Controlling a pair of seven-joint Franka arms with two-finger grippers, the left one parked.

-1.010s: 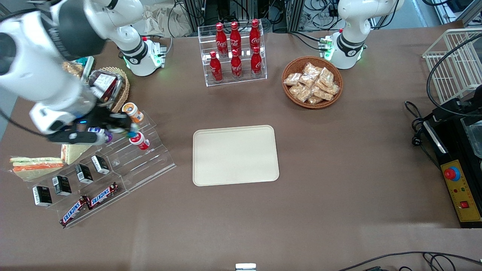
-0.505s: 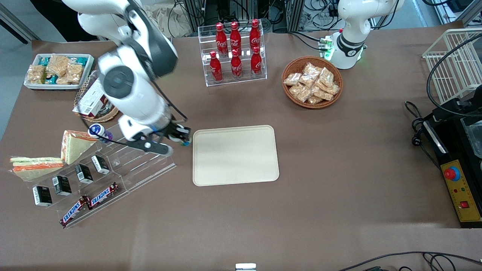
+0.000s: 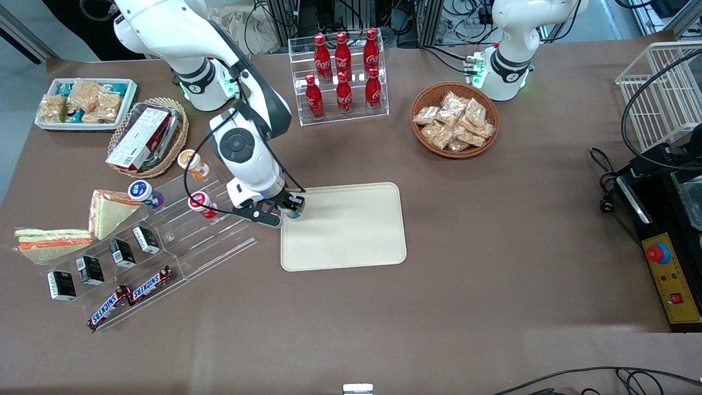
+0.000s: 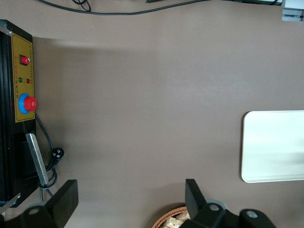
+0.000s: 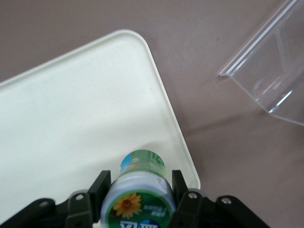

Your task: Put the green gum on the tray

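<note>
Green gum held over tray edge
The green gum is clamped between the 2 fingers of the gripper, above the tray near its edge toward the working arm's end.

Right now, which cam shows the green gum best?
Right wrist view: the green gum shows at its bottom centre, label readable, clamped in the claw over the tray near its rim. Front view shows only a speck of it under the arm. Left wrist view shows none.
</note>
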